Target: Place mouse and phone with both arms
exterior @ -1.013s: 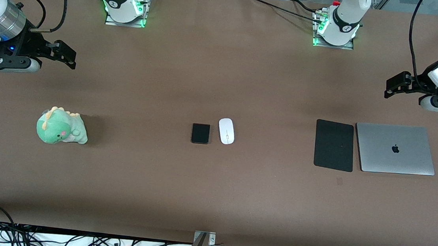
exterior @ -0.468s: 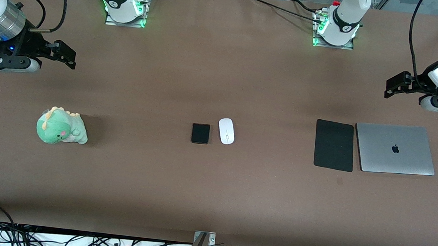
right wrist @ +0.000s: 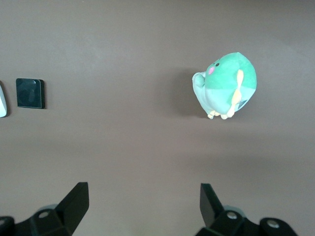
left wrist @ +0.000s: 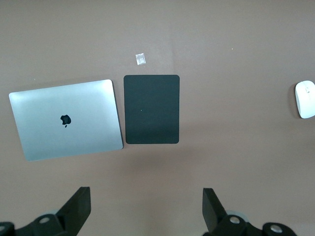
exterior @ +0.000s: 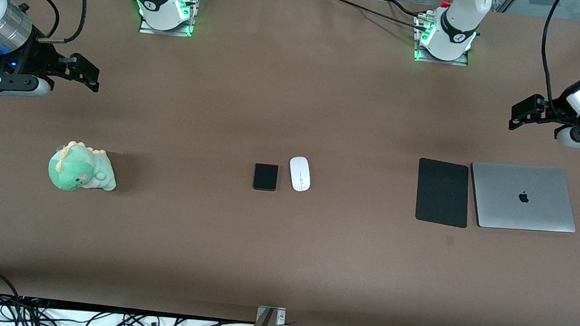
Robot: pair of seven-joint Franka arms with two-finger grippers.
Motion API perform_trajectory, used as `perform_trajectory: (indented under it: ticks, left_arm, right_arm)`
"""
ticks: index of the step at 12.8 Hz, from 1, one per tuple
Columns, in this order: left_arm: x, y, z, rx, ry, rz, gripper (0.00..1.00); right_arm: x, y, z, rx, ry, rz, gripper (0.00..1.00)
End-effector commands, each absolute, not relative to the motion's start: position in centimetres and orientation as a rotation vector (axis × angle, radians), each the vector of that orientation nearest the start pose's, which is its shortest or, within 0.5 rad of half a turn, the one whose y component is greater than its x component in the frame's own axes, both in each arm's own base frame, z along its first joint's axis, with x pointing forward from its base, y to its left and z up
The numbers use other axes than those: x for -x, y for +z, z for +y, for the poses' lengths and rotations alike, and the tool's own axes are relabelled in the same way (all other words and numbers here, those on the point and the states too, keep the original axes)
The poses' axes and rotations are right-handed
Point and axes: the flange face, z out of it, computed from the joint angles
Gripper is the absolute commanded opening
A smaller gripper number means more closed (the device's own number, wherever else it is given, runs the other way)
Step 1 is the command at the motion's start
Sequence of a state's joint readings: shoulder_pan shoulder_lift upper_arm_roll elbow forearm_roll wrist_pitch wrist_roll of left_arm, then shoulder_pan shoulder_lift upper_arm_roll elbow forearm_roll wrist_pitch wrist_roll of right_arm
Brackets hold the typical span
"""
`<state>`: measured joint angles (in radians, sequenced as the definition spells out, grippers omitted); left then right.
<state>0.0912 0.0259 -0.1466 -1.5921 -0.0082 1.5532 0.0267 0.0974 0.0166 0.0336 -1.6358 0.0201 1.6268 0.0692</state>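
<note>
Mouse (exterior: pixel 299 173) lay just beside phone (exterior: pixel 265 176), on its left-arm side, mid-tabletop (exterior: pixel 282 257); left tool (left wrist: pixel 145 209) and right tool (right wrist: pixel 144 206), both wide and empty, hung well apart at the ends.

A brown table (exterior: pixel 282 257) fills the room, black cables (exterior: pixel 45 315) along its near edge.

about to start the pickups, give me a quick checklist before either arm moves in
1. left gripper open, above the table at its end: ok.
2. right gripper open, above the table at its end: ok.
3. mouse flat on the table, nothing on it: ok.
4. phone flat beside the mouse, narrow gap between them: ok.
5. mouse pad bare, beside the closed laptop: ok.
6. plush dinosaur well apart from the phone: ok.
</note>
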Motion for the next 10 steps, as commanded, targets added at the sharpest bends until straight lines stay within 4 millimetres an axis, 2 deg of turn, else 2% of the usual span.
perform_trajectory:
  ticks: [1, 6, 10]
  left_arm:
    - [-56.0, 60.4, -3.2, 3.138, 0.110, 0.142, 1.00]
    - [-56.1, 59.7, -3.6, 3.140, 0.146, 0.150, 1.00]
    - [-56.0, 59.8, -4.5, 3.157, 0.144, 0.129, 1.00]
  right_arm:
    - [-56.0, 59.3, 7.5, 3.084, 0.032, -0.087, 1.00]
    - [-55.8, 59.4, 7.5, 3.082, 0.046, -0.087, 1.00]
    - [-55.7, 59.3, 6.9, 3.083, 0.067, -0.076, 1.00]
